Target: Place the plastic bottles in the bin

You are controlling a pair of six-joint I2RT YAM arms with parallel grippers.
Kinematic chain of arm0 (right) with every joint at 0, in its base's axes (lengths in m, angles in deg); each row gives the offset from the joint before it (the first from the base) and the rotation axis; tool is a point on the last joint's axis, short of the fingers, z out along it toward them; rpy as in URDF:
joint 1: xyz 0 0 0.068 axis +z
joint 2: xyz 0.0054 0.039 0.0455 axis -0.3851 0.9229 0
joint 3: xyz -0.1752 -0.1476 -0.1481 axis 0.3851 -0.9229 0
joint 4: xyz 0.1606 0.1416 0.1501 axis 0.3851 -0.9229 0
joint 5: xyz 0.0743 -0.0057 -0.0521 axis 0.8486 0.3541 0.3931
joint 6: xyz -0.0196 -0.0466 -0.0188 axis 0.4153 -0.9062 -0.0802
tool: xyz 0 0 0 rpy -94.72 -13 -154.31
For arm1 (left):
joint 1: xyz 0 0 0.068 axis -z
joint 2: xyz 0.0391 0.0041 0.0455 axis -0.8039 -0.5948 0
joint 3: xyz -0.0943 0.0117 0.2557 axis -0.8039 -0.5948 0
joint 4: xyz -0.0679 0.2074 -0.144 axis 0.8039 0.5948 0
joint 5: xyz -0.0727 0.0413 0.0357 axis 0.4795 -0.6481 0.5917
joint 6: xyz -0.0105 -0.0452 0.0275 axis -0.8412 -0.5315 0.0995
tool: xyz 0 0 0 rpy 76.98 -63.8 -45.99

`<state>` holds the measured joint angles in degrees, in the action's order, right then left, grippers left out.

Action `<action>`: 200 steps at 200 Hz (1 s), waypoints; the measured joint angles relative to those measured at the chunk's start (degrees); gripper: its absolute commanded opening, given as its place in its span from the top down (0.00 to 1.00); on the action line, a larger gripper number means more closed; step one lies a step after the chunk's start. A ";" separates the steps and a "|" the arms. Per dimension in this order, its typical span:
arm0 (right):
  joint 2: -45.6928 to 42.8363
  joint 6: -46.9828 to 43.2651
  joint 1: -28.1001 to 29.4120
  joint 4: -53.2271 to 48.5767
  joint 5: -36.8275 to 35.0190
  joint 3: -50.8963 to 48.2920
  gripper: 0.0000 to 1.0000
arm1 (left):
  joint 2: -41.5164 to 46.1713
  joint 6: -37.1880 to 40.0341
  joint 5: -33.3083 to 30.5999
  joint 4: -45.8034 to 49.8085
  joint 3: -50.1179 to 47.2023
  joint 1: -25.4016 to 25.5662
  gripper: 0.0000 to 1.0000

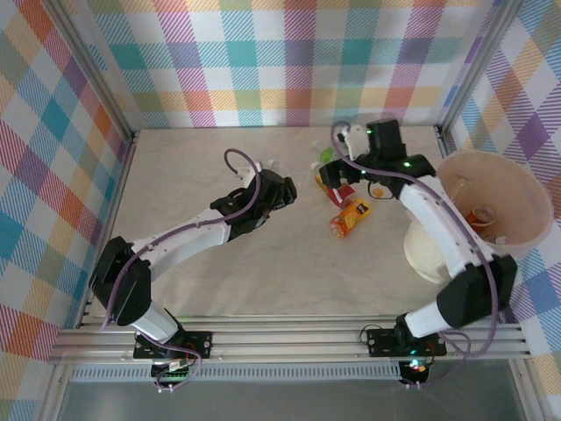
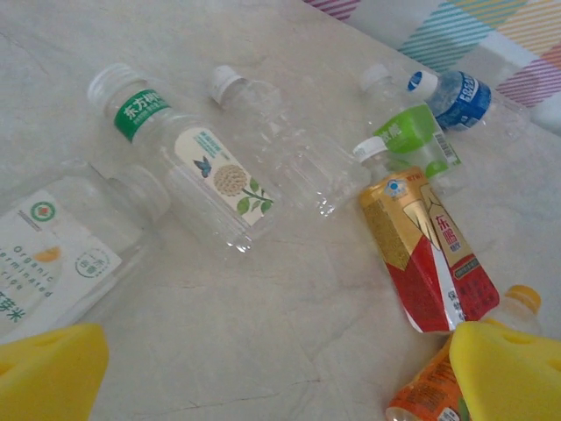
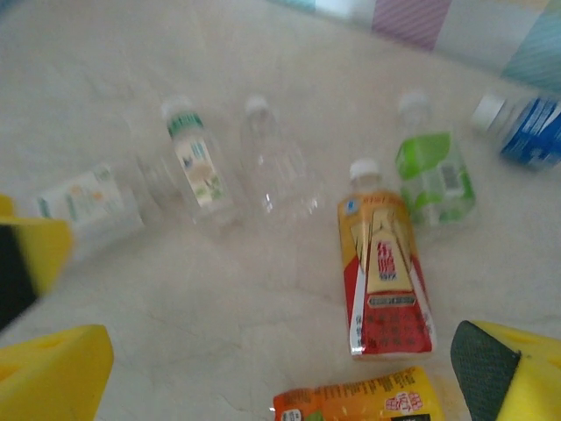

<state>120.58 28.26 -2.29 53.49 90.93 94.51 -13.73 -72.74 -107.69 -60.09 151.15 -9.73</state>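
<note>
Several plastic bottles lie flat on the table. In the left wrist view I see a red-and-gold one (image 2: 425, 254), an orange one (image 2: 434, 393), a green-labelled one (image 2: 412, 136), a blue one (image 2: 460, 96), a bare clear one (image 2: 280, 145) and a flower-labelled one (image 2: 188, 158). My left gripper (image 2: 280, 377) hangs open over bare table beside them. The right gripper (image 3: 280, 377) is open too, above the red-and-gold bottle (image 3: 381, 272) and the orange bottle (image 3: 359, 403). The bin (image 1: 526, 189) stands at the right, with more than one bottle (image 1: 482, 213) inside it.
A white-labelled clear bottle (image 2: 57, 254) lies at the left of the group. Both grippers (image 1: 285, 189) (image 1: 335, 180) hover close together over the table's middle. Checked walls (image 1: 263, 61) enclose the table on three sides. Bare tabletop (image 1: 193, 158) spreads to the far left.
</note>
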 measured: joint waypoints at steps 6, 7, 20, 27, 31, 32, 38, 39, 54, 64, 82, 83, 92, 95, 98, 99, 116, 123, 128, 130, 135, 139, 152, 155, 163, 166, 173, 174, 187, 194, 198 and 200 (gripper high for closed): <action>2.21 -0.04 0.39 -0.20 -0.90 0.39 0.00 | 0.00 -0.37 -0.04 0.50 0.00 -0.04 0.00; 2.43 -0.04 0.42 -0.22 -0.98 0.46 0.00 | 0.00 -0.42 -0.04 0.55 0.00 -0.04 0.00; 6.91 -0.04 0.96 -0.63 -2.75 1.55 0.00 | 0.00 -0.83 -0.13 1.33 -0.11 -0.04 0.00; 9.25 0.00 1.11 -0.92 -3.82 2.32 0.00 | 0.00 -0.83 -0.17 1.57 -0.15 -0.04 0.00; 10.78 0.02 1.16 -1.14 -4.57 2.91 0.00 | 0.02 -0.83 -0.17 1.73 -0.15 -0.04 0.00; 11.02 0.02 1.16 -1.20 -4.61 2.99 0.00 | 0.02 -0.83 -0.17 1.75 -0.15 -0.04 0.00; 13.20 0.04 1.18 -1.75 -5.73 4.13 0.00 | 0.04 -0.83 -0.15 1.77 -0.17 -0.04 0.00; 13.68 0.02 1.18 -1.90 -5.95 4.42 0.00 | 0.04 -0.83 -0.15 1.79 -0.17 -0.04 0.00; 18.73 0.04 1.20 -3.06 -8.50 7.58 0.00 | 0.20 -0.81 0.24 1.77 -0.17 -0.04 0.00; 21.94 0.09 1.20 -3.93 -10.03 9.92 0.00 | 0.35 -0.81 0.31 1.77 -0.17 -0.04 0.00; 26.97 0.24 1.20 -5.62 -12.46 13.94 0.00 | 0.42 -0.81 0.81 1.77 -0.17 -0.04 0.00; 27.34 0.24 1.20 -5.66 -12.61 14.19 0.00 | 0.42 -0.81 0.85 1.79 -0.17 -0.04 0.00; 29.73 0.31 1.20 -6.47 -13.55 16.15 0.00 | 0.42 -0.81 1.14 1.86 -0.17 -0.04 0.00; 30.40 0.33 1.20 -6.80 -13.99 16.79 0.00 | 0.42 -0.81 1.16 1.88 -0.17 -0.04 0.00; 31.15 0.42 1.20 -7.02 -14.25 17.40 0.00 | 0.42 -0.81 1.22 1.90 -0.17 -0.04 0.00; 31.32 0.44 1.20 -7.10 -14.34 17.53 0.00 | 0.42 -0.81 1.25 1.90 -0.17 -0.04 0.00; 34.86 0.76 1.20 -8.61 -15.91 20.61 0.00 | 0.42 -0.81 1.36 2.01 -0.20 -0.04 0.00; 36.13 0.94 1.20 -9.09 -16.26 21.70 0.00 | 0.42 -0.81 1.36 2.14 -0.20 -0.04 0.00; 37.00 1.09 1.20 -9.53 -16.50 22.43 0.00 | 0.42 -0.81 1.38 2.21 -0.20 -0.04 0.00; 37.24 1.09 1.20 -9.57 -16.61 22.62 0.00 | 0.42 -0.81 1.38 2.21 -0.20 -0.04 0.00; 38.03 1.11 1.20 -9.92 -16.74 23.23 0.00 | 0.42 -0.81 1.42 2.25 -0.20 -0.04 0.00; 38.60 1.14 1.20 -10.10 -16.85 23.63 0.00 | 0.42 -0.81 1.51 2.29 -0.20 -0.04 0.00; 40.24 1.14 1.20 -10.95 -16.85 24.72 0.00 | 0.42 -0.81 1.60 2.40 -0.20 -0.04 0.00; 40.52 1.11 1.20 -11.26 -16.87 25.00 0.00 | 0.42 -0.83 1.62 2.47 -0.20 -0.04 0.00; 41.33 1.11 1.20 -11.80 -16.79 25.62 0.01 | 0.42 -0.81 1.62 2.73 -0.20 -0.04 0.00; 41.66 1.09 1.20 -11.98 -16.59 25.81 0.02 | 0.42 -0.81 1.62 2.84 -0.20 -0.04 0.00; 42.23 1.05 1.20 -12.28 -16.20 26.12 0.03 | 0.42 -0.81 1.68 3.04 -0.20 -0.04 0.00; 42.27 1.07 1.20 -12.31 -16.15 26.12 0.03 | 0.42 -0.81 1.68 3.06 -0.20 -0.04 0.00; 42.93 1.03 1.20 -12.87 -15.45 26.18 0.05 | 0.42 -0.81 1.75 3.26 -0.20 -0.04 0.00; 43.21 1.05 1.20 -13.25 -15.06 26.18 0.05 | 0.42 -0.81 1.77 3.23 -0.20 -0.04 0.00; 43.34 1.05 1.20 -13.40 -14.82 26.18 0.06 | 0.42 -0.81 1.77 3.23 -0.20 -0.04 0.00; 43.41 1.05 1.20 -13.46 -14.73 26.18 0.06 | 0.42 -0.81 1.79 3.23 -0.20 -0.04 0.00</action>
<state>163.99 29.31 -1.09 40.02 76.20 120.69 -13.31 -73.54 -105.89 -56.86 150.95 -9.78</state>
